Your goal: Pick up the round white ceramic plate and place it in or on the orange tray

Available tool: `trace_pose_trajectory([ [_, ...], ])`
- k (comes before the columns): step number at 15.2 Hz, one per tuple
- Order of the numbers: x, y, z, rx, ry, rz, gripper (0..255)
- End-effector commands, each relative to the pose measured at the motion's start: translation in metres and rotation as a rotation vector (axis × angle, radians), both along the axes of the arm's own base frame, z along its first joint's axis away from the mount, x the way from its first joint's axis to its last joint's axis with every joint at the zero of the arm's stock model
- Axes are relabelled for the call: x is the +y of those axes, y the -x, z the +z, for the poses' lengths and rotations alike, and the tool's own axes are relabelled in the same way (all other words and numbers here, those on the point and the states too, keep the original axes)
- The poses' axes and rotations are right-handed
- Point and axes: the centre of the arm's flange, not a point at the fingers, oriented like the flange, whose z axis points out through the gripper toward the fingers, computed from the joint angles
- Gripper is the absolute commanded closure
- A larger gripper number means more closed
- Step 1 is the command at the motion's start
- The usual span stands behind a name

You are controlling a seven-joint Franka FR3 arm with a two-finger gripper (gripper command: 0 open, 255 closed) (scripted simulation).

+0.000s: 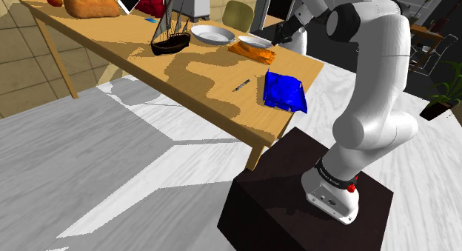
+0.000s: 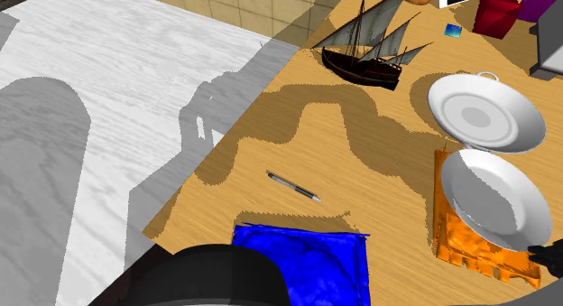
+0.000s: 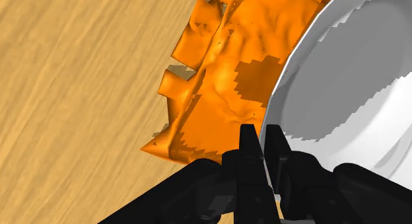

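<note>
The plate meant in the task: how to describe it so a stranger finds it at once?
On the wooden table, find the crumpled orange tray near the robot's end. The plate lies over it, rim between the black jaws; the other white dish, toward the model ship, rests on bare wood.

Wooden table [image 1: 215, 86] on pale plank floor [image 1: 111, 175], tan tiles [image 1: 18, 53] beyond

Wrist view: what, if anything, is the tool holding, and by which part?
The tool holds the white plate by its rim. Its two fingers pinch the plate's edge, right beside the orange tray.
</note>
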Motion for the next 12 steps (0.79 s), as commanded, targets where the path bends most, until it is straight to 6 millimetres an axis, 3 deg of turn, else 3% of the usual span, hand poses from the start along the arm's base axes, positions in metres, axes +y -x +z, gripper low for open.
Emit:
trace_pose_trajectory([
  [1, 0.000, 0.000, -0.001, 0.000, 0.000, 0.000, 255],
  [5, 0.000, 0.000, -0.001, 0.000, 0.000, 0.000, 255],
  [6, 0.000, 0.000, -0.001, 0.000, 0.000, 0.000, 0],
  [11, 0.000, 0.000, -0.002, 0.000, 0.000, 0.000, 0],
  [12, -0.005, 0.005, 0.010, 0.000, 0.000, 0.000, 0],
])
